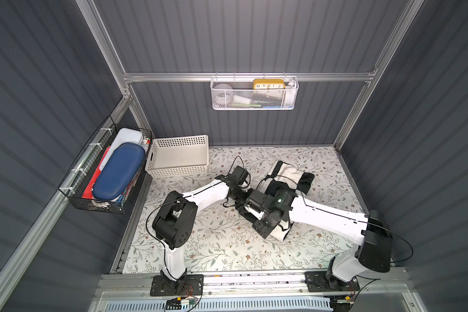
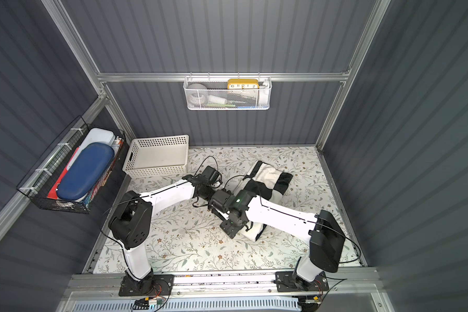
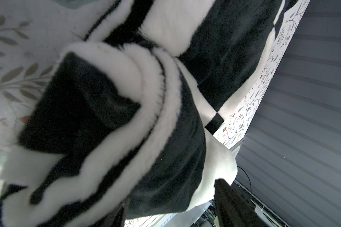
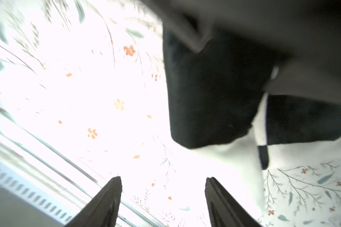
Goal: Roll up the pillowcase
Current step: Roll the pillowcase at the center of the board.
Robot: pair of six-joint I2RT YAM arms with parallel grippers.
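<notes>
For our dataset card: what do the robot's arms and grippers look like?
Both the left arm and right arm have white shells, black joint housings and thin black cables. A green light glows on the right wrist. The right gripper has dark tapered fingers.

Pillowcase point(image 1: 289, 174): large black and white checks. Table cover point(image 1: 227, 248): pale ground, grey-green sprigs, small orange-red flowers. Perforated basket point(image 1: 179, 159): off-white. Wire basket point(image 1: 92, 201): black. Case point(image 1: 116, 173): navy blue. Clock point(image 1: 268, 83): yellow. Walls point(image 1: 254, 40): dark grey, ribbed.
</notes>
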